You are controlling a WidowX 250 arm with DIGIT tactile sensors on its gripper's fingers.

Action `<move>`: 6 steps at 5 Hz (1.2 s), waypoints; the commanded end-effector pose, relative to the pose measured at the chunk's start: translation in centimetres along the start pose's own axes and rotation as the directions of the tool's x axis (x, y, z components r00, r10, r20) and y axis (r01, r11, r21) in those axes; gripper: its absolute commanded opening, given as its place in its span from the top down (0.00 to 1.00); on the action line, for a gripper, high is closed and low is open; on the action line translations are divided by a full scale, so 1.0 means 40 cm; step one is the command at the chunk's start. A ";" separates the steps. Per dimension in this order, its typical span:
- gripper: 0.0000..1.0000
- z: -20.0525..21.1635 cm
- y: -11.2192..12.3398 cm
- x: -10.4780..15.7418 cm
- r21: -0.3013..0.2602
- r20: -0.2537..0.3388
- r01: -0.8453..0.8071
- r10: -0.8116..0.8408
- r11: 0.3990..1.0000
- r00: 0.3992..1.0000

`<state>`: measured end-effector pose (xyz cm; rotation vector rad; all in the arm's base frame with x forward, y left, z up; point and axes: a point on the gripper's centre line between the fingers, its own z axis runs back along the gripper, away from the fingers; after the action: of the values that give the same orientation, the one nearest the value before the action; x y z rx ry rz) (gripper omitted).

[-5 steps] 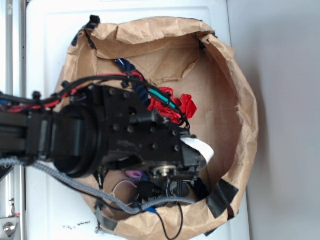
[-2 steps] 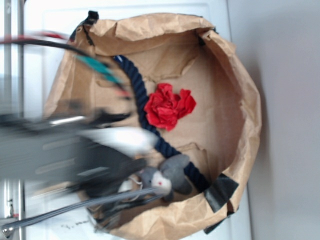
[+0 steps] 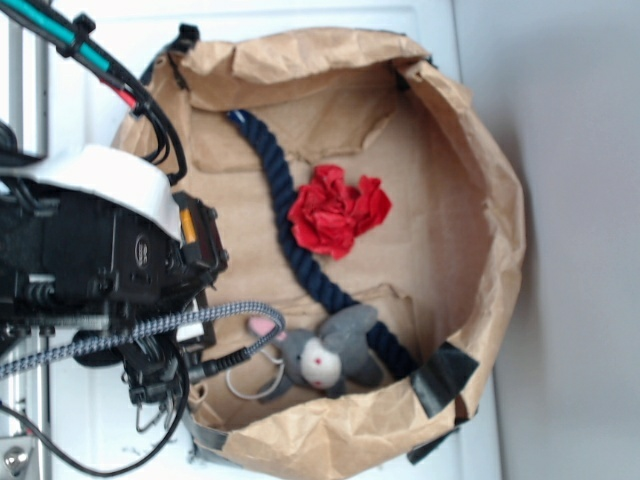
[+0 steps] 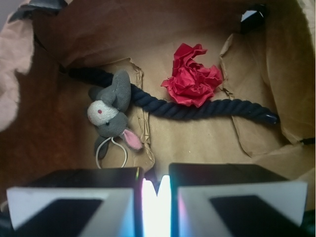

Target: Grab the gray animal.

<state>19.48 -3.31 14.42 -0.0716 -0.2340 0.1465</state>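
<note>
Looking ahead: my fingers fill the bottom of the wrist view, and the gray animal lies beyond them, ahead and to the left of my gripper, not touched.
Fingers: clenched, nearly together, with only a thin bright slit between them and nothing in it.
Animal's pose: on its side on the floor of the brown paper bag, cream muzzle up, one pink-lined ear pointing back toward my fingers, its white string loop lying nearest me.
Around it: a navy rope runs crosswise ahead of my fingers; the animal's far ear lies against or over the rope's left part. A crumpled red paper ball sits just beyond the rope, ahead and to the right.
In the way: nothing lies between my fingers and the animal; the bag's wall stands close on the left.
Hard to make out: the rope's left end goes into shadow behind the animal; in the exterior view my gripper is a dark tangle of cables, its tips unreadable.
Count: one animal, one rope, one paper ball, one bag.
</note>
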 end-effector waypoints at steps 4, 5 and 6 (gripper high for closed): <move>0.00 -0.202 -0.044 0.107 -0.033 -0.201 0.150 -0.154 0.988 0.968; 0.00 -0.249 -0.091 0.119 -0.128 -0.180 0.246 -0.266 0.961 0.947; 0.00 -0.258 -0.149 0.109 -0.195 -0.100 0.395 -0.419 0.898 0.903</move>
<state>27.95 -8.10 4.88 -0.2014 -0.0833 -0.2797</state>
